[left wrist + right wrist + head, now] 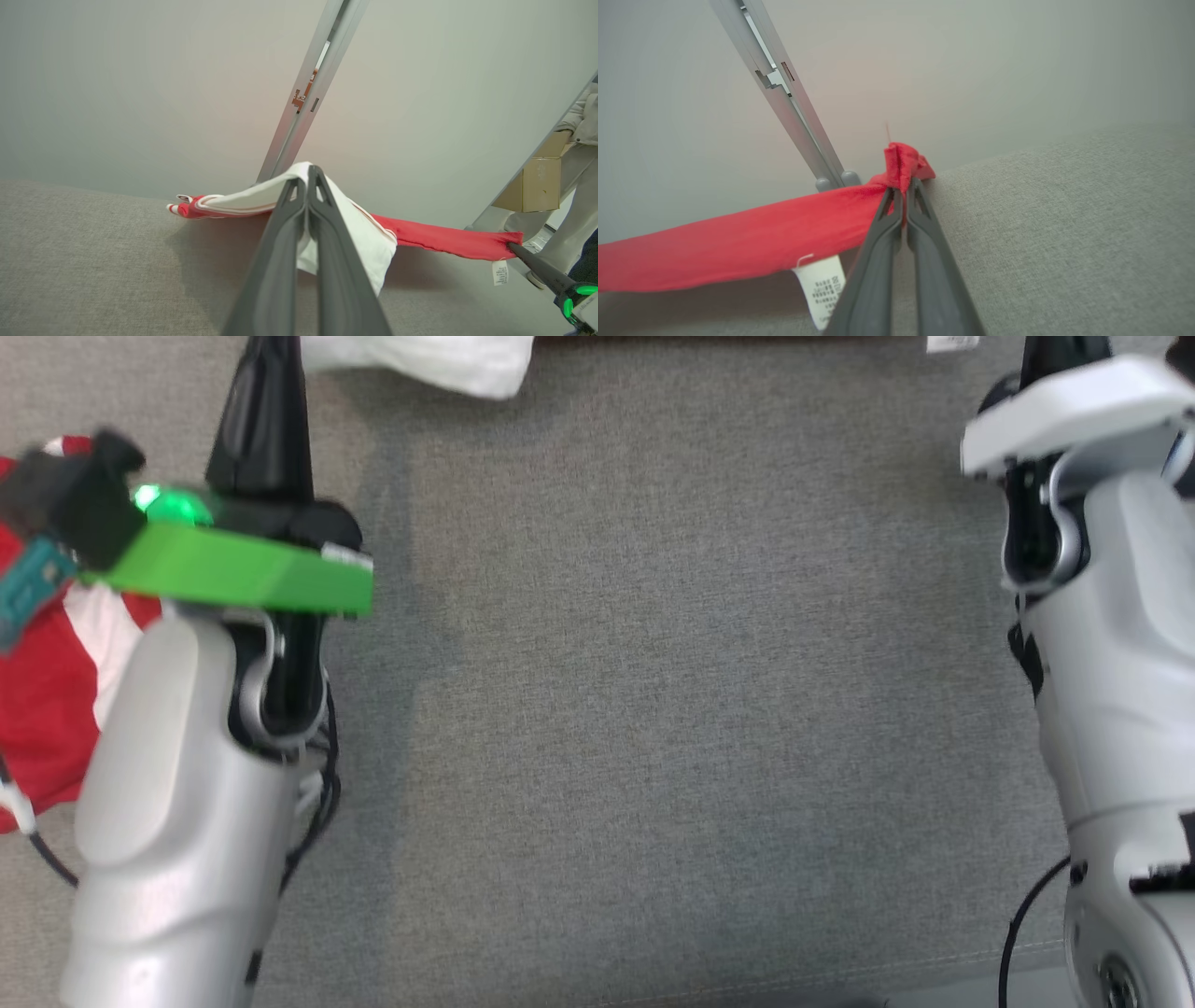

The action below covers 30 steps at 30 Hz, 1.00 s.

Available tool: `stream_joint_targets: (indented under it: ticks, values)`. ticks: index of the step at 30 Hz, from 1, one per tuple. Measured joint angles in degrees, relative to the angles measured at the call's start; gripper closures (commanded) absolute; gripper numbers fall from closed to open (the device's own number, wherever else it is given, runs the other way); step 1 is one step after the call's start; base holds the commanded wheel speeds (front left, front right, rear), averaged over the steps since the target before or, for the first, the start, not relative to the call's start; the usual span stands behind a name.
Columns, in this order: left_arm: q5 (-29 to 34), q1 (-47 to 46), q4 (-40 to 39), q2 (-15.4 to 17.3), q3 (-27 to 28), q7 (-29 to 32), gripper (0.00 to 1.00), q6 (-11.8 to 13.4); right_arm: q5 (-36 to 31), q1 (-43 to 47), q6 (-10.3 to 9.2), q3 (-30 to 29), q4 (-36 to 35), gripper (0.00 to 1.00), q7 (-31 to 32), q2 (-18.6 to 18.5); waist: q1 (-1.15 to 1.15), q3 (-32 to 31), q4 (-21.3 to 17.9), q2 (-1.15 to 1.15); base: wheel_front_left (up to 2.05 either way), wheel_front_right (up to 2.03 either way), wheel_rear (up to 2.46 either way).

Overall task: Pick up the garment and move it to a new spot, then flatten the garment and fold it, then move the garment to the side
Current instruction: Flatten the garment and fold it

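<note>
The garment is red with white panels and red-and-white striped trim. In the left wrist view its white part (359,224) is pinched at a fold by my left gripper (307,176), which is shut on it. From there a red band (444,240) stretches taut to my right gripper (514,247), with a white care label (499,273) hanging under it. In the right wrist view my right gripper (903,189) is shut on a bunched red edge (903,161). In the head view the white cloth (420,359) shows at the top edge beside my left gripper (269,364).
The grey fabric surface (653,709) spreads wide between my arms. Red and white cloth (47,691) lies at the left edge under my left forearm. A metal frame post (306,98) rises behind the garment. A person (579,186) holding a cardboard box (532,186) stands beyond.
</note>
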Motion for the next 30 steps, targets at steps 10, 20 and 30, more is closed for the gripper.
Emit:
stream_joint_targets:
  ticks: [10,20,30]
  values:
    - [-0.6,23.3,-15.6,0.4,0.1,-0.1,1.00,0.2,5.1,21.2,0.00,-0.2,-15.2,1.00,0.0,-0.1,-0.01,-8.4,0.3,0.00,0.00,0.00,0.00]
    - [-0.4,42.0,-28.3,1.9,-3.2,2.3,1.00,4.0,10.2,45.4,0.01,-7.7,-33.2,1.00,4.6,2.7,-0.01,-16.9,1.8,0.00,0.00,0.00,0.00]
    - [-1.3,45.8,-27.9,2.7,-5.5,6.3,1.00,5.2,9.6,52.8,0.00,-9.6,-37.3,1.00,12.3,4.1,-0.01,-19.5,4.0,0.00,0.00,0.00,0.00]
